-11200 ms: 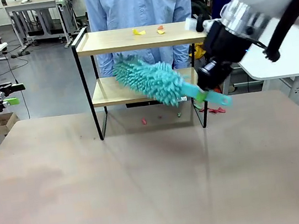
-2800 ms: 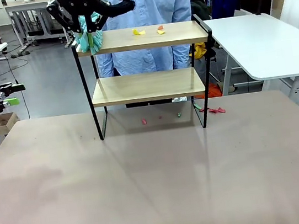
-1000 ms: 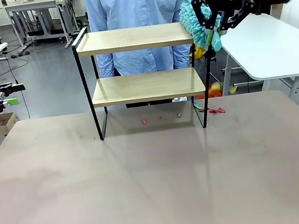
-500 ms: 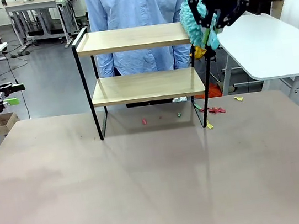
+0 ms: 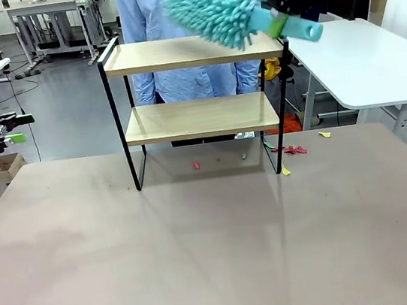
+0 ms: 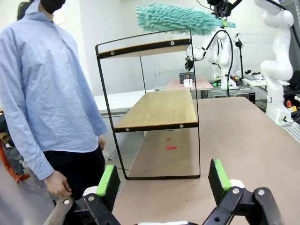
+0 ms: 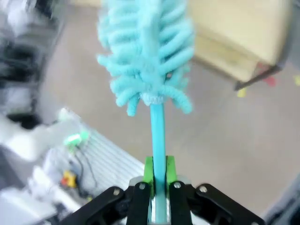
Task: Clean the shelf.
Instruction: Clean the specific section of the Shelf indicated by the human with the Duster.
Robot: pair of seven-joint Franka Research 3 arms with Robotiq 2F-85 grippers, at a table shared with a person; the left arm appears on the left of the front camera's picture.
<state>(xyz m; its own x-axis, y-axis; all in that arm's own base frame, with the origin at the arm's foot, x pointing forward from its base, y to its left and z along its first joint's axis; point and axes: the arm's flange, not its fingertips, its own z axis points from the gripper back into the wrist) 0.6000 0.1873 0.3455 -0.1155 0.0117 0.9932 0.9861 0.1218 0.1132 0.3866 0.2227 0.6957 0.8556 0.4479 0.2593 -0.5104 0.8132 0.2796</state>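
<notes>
**Duster poised above the top board**

The shelf (image 5: 199, 117) stands at the far middle of the counter (image 5: 203, 259), in front of the person (image 5: 190, 2); its top board (image 5: 167, 54) looks bare. The right fingers (image 7: 148, 169) are clenched on the handle of the teal duster (image 5: 209, 6), gripping low on the stem in the right wrist view. The fluffy head hangs tilted over the right half of the top board, handle sloping down toward the lower right; in the left wrist view it sits clear of the frame, not touching. The left fingers (image 6: 108, 180) are released and empty, at the left edge of the frame, well apart from the shelf.

The step in hand looks like a move away from the swept top board, then down to the counter. To do it well, level the head so its full length meets the counter; press lightly, since the thin frame may slide; clear the raised end rails on the way. Small scraps (image 5: 285, 170) lie on the counter around the shelf's feet; they probably want attention too.
</notes>
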